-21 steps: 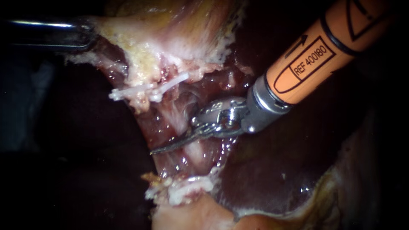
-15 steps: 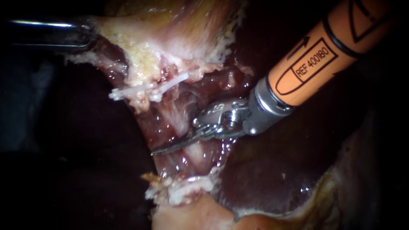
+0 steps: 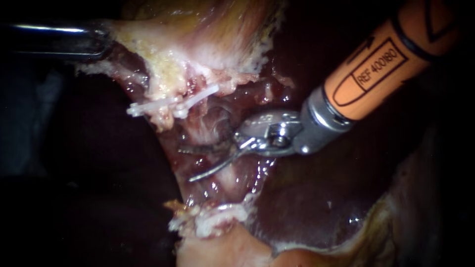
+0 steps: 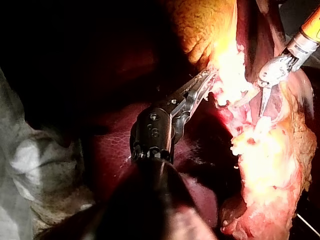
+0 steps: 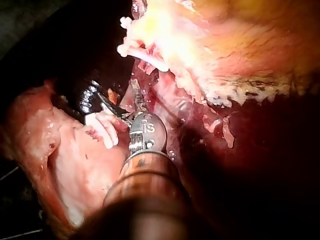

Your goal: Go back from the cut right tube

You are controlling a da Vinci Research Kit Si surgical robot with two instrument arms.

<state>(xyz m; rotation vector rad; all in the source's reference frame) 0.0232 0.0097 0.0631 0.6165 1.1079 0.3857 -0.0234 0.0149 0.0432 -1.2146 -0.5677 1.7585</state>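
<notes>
Dark red liver (image 3: 307, 198), smooth and wet, lies all around. The right instrument (image 3: 187, 163) has an orange shaft and a shiny metal end. Its two thin, curved blades stand apart and hold nothing. They lie against the pale, stringy tube (image 3: 199, 131), just below a thin white clip (image 3: 168, 105). The left instrument (image 3: 103, 42) pinches lumpy yellow-white tissue (image 3: 163, 64) tight.

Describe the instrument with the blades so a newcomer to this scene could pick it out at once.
Find the pale yellowish tissue at the endoscope view's upper middle. Below it, reaching in from the upper right, is the right instrument, its thin blades open. Only it has an orange shaft; the left instrument has none.
</notes>
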